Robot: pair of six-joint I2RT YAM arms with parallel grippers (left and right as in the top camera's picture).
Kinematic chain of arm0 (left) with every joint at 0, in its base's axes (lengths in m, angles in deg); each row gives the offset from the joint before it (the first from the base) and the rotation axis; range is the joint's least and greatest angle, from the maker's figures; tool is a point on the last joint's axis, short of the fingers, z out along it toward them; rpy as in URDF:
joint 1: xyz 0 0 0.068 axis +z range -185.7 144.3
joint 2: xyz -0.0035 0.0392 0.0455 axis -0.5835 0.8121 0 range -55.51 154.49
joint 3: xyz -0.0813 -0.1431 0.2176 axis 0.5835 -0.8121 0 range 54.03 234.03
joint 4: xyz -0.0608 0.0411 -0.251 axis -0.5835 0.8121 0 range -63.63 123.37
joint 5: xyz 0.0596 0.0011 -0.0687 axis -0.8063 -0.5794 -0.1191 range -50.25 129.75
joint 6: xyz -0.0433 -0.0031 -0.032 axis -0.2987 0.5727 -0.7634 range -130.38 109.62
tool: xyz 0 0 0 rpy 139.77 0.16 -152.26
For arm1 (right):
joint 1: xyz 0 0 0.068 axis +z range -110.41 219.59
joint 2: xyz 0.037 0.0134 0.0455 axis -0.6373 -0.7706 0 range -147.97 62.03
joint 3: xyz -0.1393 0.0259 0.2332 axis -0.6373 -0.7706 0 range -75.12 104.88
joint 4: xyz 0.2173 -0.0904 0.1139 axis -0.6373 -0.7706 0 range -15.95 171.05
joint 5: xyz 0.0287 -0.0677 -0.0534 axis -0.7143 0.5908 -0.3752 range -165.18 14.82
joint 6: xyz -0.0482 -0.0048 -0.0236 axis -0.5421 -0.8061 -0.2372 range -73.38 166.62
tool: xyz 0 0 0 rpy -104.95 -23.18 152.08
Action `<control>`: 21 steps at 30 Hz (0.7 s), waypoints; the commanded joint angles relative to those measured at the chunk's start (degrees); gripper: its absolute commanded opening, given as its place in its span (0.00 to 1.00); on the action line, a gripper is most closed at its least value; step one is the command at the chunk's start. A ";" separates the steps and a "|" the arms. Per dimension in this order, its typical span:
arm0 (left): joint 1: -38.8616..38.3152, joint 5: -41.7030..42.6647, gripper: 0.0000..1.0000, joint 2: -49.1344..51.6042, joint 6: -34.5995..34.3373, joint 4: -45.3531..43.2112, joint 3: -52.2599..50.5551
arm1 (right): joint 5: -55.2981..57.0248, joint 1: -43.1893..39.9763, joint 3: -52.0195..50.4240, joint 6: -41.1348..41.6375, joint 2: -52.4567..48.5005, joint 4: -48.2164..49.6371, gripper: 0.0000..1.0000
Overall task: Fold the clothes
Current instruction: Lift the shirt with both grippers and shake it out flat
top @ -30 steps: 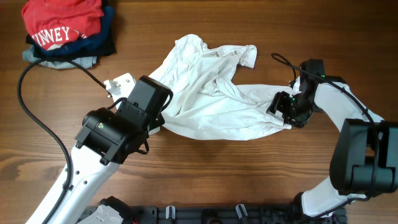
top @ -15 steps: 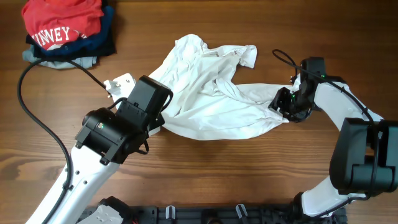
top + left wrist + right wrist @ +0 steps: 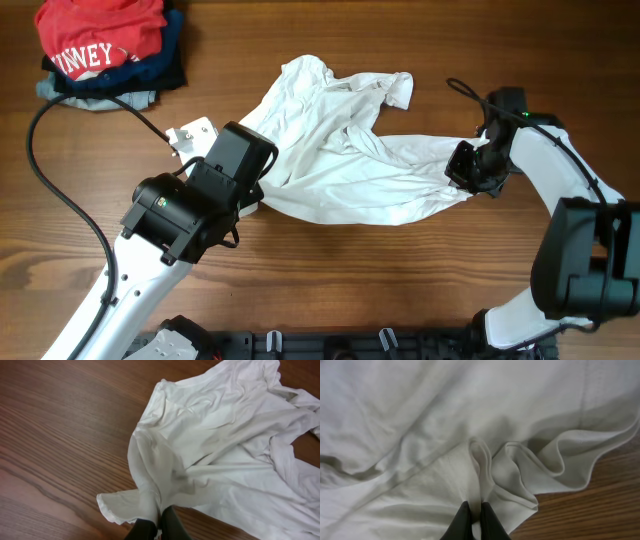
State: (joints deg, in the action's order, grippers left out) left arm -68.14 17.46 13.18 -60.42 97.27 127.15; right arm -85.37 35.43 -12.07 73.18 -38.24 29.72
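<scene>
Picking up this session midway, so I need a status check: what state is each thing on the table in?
white T-shirt: crumpled, unfolded, lying loosely on the table.
left gripper: shut on a pinch of the white T-shirt.
right gripper: shut on a fold of the white T-shirt.
red shirt: bunched on top of the folded pile.

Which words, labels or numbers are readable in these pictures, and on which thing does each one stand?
"WNEY": white letters on the red shirt, far left corner; the beginning is hidden by a fold, so the reading is uncertain.
White T-shirt: no lettering shows in any view.
</scene>
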 commanded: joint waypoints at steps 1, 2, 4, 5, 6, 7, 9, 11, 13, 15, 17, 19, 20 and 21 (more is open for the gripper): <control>0.11 -2.56 0.04 -0.98 0.48 -0.61 0.33 | 0.46 0.09 1.64 1.90 7.23 -1.95 0.04; 0.09 -2.45 0.04 -1.90 1.88 -0.61 0.96 | -0.17 0.09 1.90 1.88 10.67 -3.06 0.04; 0.04 -2.45 0.04 -4.55 3.37 -0.57 2.56 | -0.59 0.09 3.32 1.88 17.66 -5.62 0.04; 0.04 -2.45 0.04 -5.73 3.37 -0.57 2.84 | -0.59 0.09 3.80 1.88 19.54 -6.32 0.04; 0.04 -2.43 0.04 -7.52 3.39 -0.52 2.91 | -0.59 0.09 4.94 1.90 24.37 -7.89 0.04; 0.04 -2.23 0.04 -9.42 3.39 -0.15 2.91 | -0.59 0.09 5.75 1.97 28.39 -9.22 0.04; 0.02 -1.97 0.04 -12.44 3.39 0.50 2.93 | -0.55 0.09 6.82 2.19 34.10 -11.23 0.04; -1.05 -1.92 0.04 -16.17 4.61 0.24 2.99 | -0.22 0.09 8.35 2.91 39.01 -13.14 0.04; -3.08 -1.57 0.04 -19.56 6.67 -0.48 3.72 | 0.44 0.09 10.69 3.39 41.90 -14.95 0.04; -5.73 -1.38 0.04 -22.32 7.87 -0.81 5.84 | 0.57 0.09 15.56 3.39 43.71 -17.70 0.04; -8.52 -1.38 0.04 -23.74 8.17 -0.79 9.11 | 0.57 0.09 21.38 2.84 44.13 -20.15 0.04; -10.82 -1.38 0.04 -23.76 9.40 -0.76 12.72 | 0.57 0.09 28.00 1.84 43.60 -22.93 0.04; -12.04 -1.38 0.04 -23.34 9.40 -0.83 15.50 | 0.55 0.09 32.46 1.20 43.01 -24.65 0.04; -12.70 -1.36 0.04 -22.88 9.64 -0.81 17.66 | 0.55 0.09 36.41 0.39 42.34 -25.94 0.04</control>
State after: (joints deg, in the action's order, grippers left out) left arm -78.61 16.87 -10.52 -53.05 96.92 139.08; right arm -85.44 35.43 15.23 75.48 4.78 5.54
